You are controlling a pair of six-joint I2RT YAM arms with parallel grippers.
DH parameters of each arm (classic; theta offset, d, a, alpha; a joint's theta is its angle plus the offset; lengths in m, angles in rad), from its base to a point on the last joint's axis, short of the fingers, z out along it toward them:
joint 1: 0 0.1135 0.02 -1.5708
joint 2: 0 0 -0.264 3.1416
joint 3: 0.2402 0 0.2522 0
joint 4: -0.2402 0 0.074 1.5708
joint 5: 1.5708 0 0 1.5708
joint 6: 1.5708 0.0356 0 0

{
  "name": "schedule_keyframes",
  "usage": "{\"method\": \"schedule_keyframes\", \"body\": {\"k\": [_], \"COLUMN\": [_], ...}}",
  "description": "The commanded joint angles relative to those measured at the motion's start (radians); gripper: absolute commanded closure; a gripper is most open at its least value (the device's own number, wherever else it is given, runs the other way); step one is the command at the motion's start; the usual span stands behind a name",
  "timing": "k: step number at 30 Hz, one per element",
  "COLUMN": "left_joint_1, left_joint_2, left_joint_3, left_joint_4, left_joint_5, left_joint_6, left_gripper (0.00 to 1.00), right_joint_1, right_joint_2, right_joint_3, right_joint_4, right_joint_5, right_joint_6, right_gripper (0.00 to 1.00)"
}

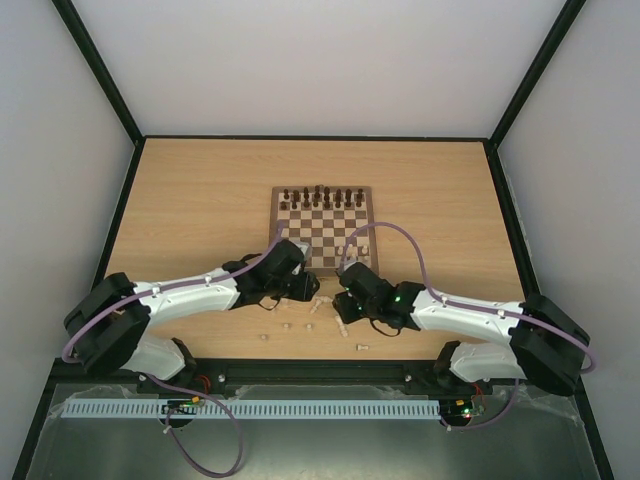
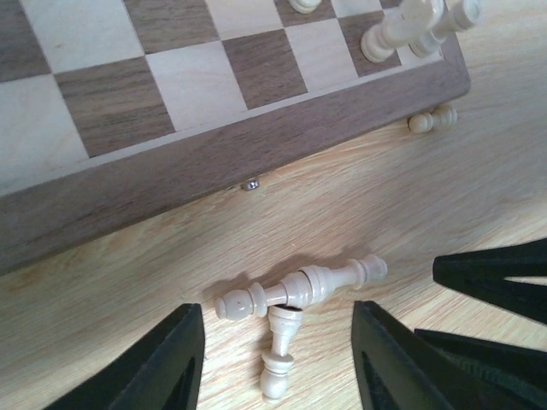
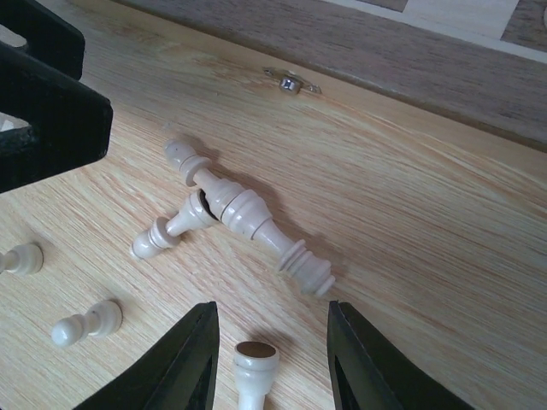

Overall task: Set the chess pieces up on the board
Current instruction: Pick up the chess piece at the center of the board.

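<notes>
While several pale chess pieces (image 1: 318, 305) lie toppled on the desk (image 1: 200, 200) just in front of the board (image 1: 322, 232), picking up looks like the step in hand. The left gripper (image 2: 278, 318) hangs wide open and empty, straddling a long piece (image 2: 312, 284) and a shorter one that touch. The right gripper (image 3: 272, 325), also open and empty, hovers nearby; the next move calls for closing on one piece alone, then standing it on the board.
</notes>
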Motion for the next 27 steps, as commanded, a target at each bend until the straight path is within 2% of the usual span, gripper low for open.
{"method": "schedule_keyframes", "body": {"k": [1, 7, 15, 21, 27], "left_joint_1": [-0.006, -0.006, -0.006, -0.005, -0.006], "left_joint_2": [-0.025, -0.063, -0.081, -0.087, -0.113], "left_joint_3": [0.033, 0.039, 0.032, 0.028, 0.012], "left_joint_4": [-0.026, -0.062, -0.062, -0.063, -0.062], "left_joint_5": [-0.017, -0.044, -0.052, -0.053, -0.058], "left_joint_6": [-0.009, -0.007, -0.012, -0.009, -0.016], "left_gripper": [0.45, 0.33, 0.25, 0.22, 0.21], "right_joint_1": [-0.003, 0.046, 0.185, 0.284, 0.299], "right_joint_2": [-0.041, -0.111, -0.162, -0.055, 0.023], "right_joint_3": [-0.003, 0.041, 0.044, 0.082, 0.109], "right_joint_4": [-0.051, -0.233, -0.367, -0.38, -0.391], "right_joint_5": [-0.012, -0.011, 0.058, 0.071, 0.127], "right_joint_6": [0.007, 0.108, 0.298, 0.337, 0.386], "right_gripper": [0.63, 0.63, 0.63, 0.63, 0.63]}}
